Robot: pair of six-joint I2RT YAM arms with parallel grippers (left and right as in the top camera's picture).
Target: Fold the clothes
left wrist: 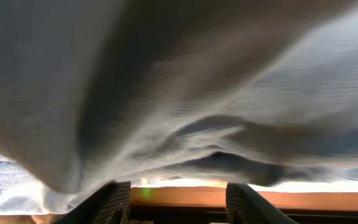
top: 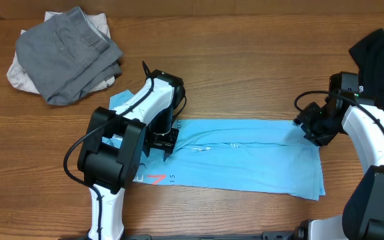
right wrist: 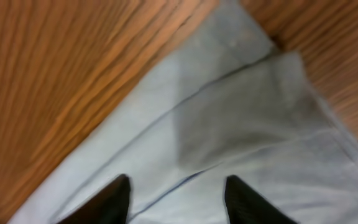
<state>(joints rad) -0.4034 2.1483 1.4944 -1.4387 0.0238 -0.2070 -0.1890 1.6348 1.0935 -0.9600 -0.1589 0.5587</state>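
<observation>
The left end effector (left wrist: 176,190) has its tips in view above light blue T-shirt (top: 245,160) cloth, grip unclear. The right end effector (right wrist: 174,182) stands half-open above the hem. Only overhead shows the grey garments (top: 69,53).

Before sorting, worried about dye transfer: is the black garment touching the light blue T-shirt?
Apart: overhead shows bare table between the black garment and the light blue T-shirt.

T-shirt (top: 245,157) centre; folded pile (top: 65,57) behind left; garment (top: 382,50) behind right.
</observation>
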